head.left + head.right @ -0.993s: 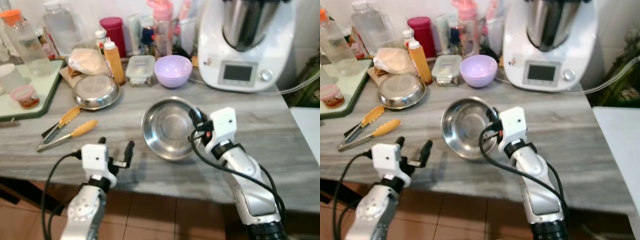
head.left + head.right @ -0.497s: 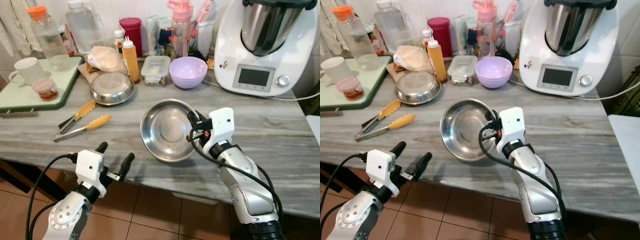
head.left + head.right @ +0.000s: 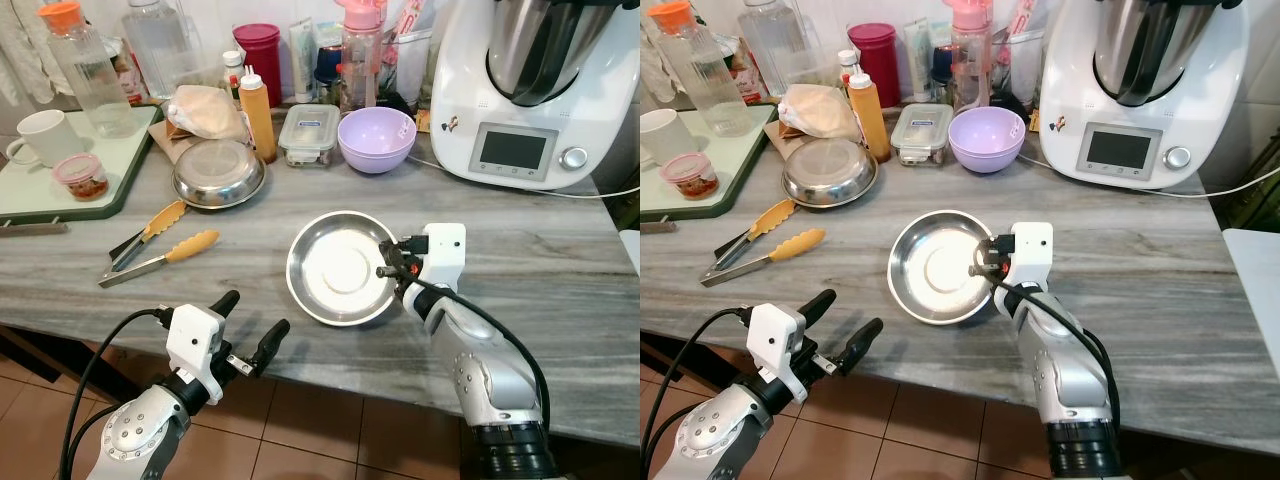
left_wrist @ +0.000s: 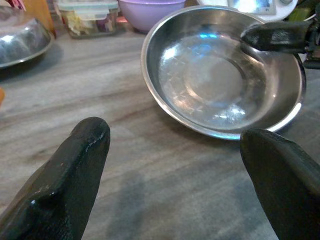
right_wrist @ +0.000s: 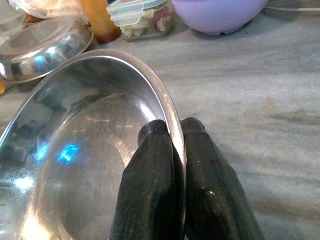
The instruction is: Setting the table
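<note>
A shiny steel bowl is held tilted towards me just over the grey marbled counter, near its middle. My right gripper is shut on the bowl's right rim, one finger inside and one outside, as the right wrist view shows at the pinched rim. My left gripper hovers open at the counter's front edge, left of the bowl, with nothing between its fingers. From there the bowl lies just ahead.
A second steel bowl, yellow-tipped tongs, a purple bowl, a lidded food container and a squeeze bottle stand further back. A white kitchen machine fills the back right. A green tray holds a mug.
The bowl, held tilted towards me before, has come down closer to the counter, still tilted and still in my right gripper. The head view has shifted. My left gripper stays open near the front edge.
</note>
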{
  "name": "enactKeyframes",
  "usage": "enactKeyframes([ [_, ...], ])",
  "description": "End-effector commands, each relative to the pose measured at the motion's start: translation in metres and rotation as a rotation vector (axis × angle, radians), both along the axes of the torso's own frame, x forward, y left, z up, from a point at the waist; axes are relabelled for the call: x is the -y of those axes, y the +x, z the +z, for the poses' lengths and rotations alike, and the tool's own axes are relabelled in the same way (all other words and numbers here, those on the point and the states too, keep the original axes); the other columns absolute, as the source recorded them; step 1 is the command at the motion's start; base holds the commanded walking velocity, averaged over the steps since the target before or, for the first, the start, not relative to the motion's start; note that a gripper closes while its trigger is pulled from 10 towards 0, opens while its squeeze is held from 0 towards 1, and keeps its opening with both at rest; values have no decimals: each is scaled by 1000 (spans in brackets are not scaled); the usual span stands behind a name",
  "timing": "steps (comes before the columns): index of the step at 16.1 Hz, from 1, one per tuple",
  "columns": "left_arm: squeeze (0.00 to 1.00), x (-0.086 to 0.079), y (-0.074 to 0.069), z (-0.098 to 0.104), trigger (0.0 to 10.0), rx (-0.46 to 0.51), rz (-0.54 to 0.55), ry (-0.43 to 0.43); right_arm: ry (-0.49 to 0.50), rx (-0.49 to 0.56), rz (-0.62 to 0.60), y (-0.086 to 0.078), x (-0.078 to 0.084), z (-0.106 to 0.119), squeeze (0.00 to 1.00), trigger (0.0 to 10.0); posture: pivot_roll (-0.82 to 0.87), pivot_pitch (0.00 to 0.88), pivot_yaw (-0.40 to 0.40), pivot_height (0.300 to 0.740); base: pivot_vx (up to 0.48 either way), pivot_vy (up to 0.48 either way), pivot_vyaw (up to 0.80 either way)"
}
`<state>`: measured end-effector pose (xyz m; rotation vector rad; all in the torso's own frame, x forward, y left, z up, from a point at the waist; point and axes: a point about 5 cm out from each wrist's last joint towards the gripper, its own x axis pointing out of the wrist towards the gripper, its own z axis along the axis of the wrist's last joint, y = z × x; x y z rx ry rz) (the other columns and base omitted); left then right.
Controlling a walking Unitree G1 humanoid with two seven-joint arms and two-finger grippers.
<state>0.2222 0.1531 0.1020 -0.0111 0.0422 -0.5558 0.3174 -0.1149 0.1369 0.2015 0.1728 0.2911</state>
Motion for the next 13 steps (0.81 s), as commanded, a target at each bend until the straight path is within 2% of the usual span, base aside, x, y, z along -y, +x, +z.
enactKeyframes([
  [1, 0, 0, -2, 0, 10000, -6, -11, 14, 9, -57, 1, 0, -2, -8, 0, 10000, -127, 90, 56, 740, 0, 0, 0],
  [4, 0, 0, -2, 0, 10000, -13, -17, 13, 42, -111, 42, -1, -9, -13, 0, 10000, -123, 86, 55, 740, 0, 0, 0],
  [5, 0, 1, -3, -1, 10000, -16, -19, 12, 97, -160, 65, -3, -13, -18, 0, 10000, -124, 85, 56, 740, 0, 0, 0],
  [8, 0, 3, -2, -1, 10000, -19, -28, 9, 163, -211, 82, -4, -19, -22, 0, 10000, -126, 85, 59, 740, 0, 0, 0],
  [10, 0, 3, -2, -1, 10000, -20, -32, 9, 167, -216, 64, -2, -17, -22, 0, 10000, -125, 85, 59, 740, 0, 0, 0],
  [13, 0, 2, -2, 0, 10000, -24, -34, 12, 134, -196, -27, 3, -5, -24, 0, 10000, -125, 85, 60, 740, 0, 0, 0],
])
